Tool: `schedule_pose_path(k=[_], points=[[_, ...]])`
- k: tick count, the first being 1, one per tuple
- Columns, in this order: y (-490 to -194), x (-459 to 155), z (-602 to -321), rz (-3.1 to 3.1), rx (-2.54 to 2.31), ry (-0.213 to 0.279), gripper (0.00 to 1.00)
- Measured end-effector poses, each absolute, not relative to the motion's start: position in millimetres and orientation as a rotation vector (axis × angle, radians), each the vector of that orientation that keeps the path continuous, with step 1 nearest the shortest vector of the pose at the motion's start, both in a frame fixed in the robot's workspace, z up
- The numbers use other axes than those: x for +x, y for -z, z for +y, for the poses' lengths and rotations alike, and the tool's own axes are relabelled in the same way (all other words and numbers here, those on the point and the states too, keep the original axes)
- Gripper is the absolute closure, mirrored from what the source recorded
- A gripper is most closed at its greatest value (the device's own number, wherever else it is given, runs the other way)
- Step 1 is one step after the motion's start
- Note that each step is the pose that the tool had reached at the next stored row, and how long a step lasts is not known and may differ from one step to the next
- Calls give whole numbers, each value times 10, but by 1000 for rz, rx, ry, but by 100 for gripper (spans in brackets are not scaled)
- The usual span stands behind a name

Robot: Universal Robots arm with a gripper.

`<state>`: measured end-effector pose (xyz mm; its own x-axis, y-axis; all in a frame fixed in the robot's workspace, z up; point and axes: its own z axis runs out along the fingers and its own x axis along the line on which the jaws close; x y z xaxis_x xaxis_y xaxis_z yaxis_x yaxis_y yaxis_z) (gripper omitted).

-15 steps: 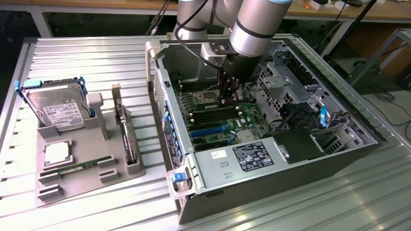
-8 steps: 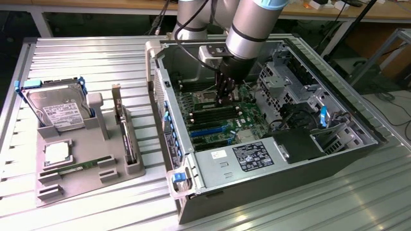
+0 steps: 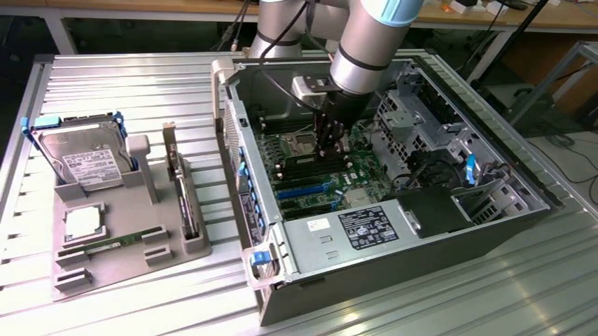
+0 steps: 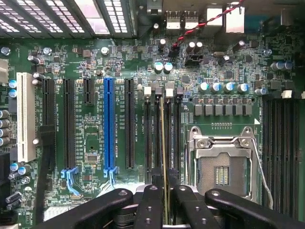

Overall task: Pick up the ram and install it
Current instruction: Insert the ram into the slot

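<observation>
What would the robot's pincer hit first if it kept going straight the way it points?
Probably the long black memory slots on the green motherboard, beside the silver processor socket. The pincer holds the thin green ram stick edge-on over them, so that would touch first; depth is unclear.

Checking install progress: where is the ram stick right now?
In the wrist view the ram stick stands edge-on in the gripper, lined up with the memory slots beside the processor socket, inside the computer case.
</observation>
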<state>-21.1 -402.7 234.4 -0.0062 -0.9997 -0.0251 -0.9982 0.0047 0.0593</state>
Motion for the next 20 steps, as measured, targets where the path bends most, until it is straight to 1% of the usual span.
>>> schedule_pose_path(k=[7,20], points=[[-2342,-211,-4112,-2218,2187,92,85],[-2336,-225,-4121,-2255,2150,91,85]])
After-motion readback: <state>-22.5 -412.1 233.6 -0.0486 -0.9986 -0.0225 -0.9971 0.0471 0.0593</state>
